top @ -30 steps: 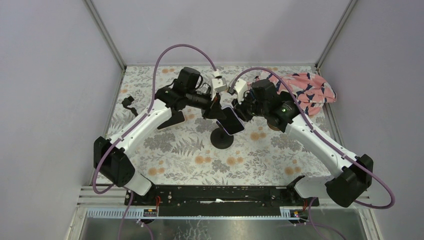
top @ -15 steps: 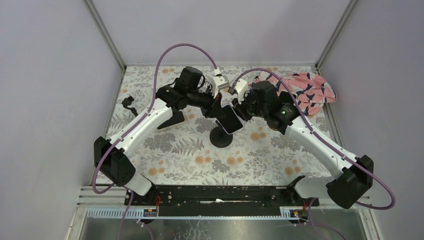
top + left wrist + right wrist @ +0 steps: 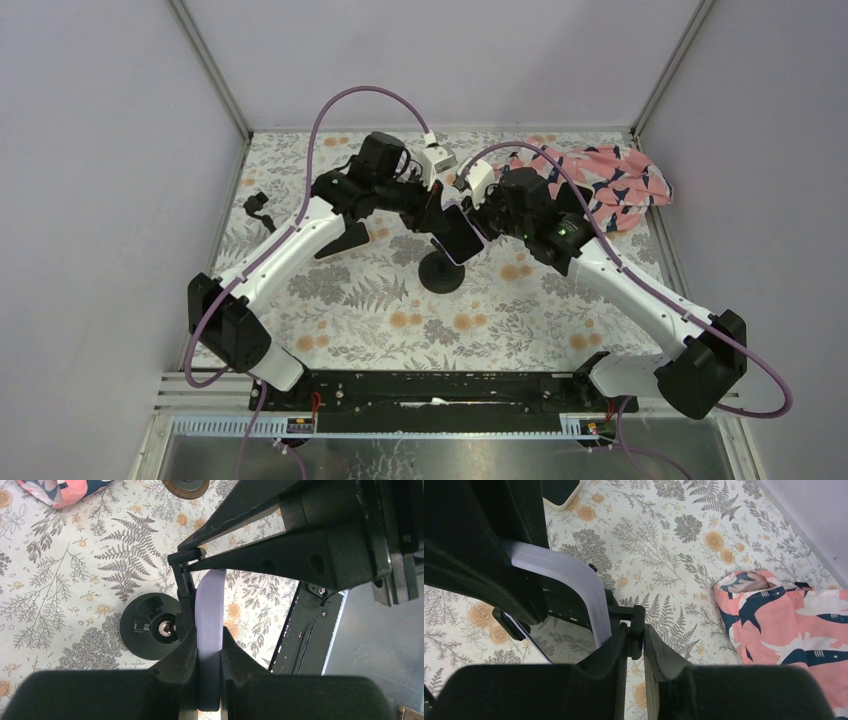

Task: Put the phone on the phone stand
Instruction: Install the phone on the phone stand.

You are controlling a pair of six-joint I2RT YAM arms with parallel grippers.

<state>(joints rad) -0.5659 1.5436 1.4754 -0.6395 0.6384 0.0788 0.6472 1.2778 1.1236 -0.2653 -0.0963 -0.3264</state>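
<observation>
- My left gripper (image 3: 209, 647) is clamped on the phone (image 3: 210, 607), its fingers biting across the thin lavender edge at one end.
- The phone hangs in the air at mid-table, tilted, just above the round base of the phone stand (image 3: 441, 277) and not yet seated.
- My right gripper (image 3: 636, 642) is pinched down narrow on a small black bracket (image 3: 638, 622) that sits tight against the phone's rim. I take the bracket for the stand's cradle arm, though I can't be sure.
- I expect the phone to handle as a stiff, flat slab with some weight and a slick case.
- Held by one end, it could pivot or slide in the pads, and the glass face won't forgive a knock.
- I'd grip across the long edges nearer the middle, and open only once the cradle bears the weight.
- The top view shows both arms meeting over the base, with the pink cloth (image 3: 600, 185) at far right, but the arms hide the fingers.
- The left wrist view looks along the phone's edge and shows the base off to one side, not straight beneath.
- The top view shows the dark screen; the right wrist view shows the bracket against the rim, and I can't make out the base there.
</observation>
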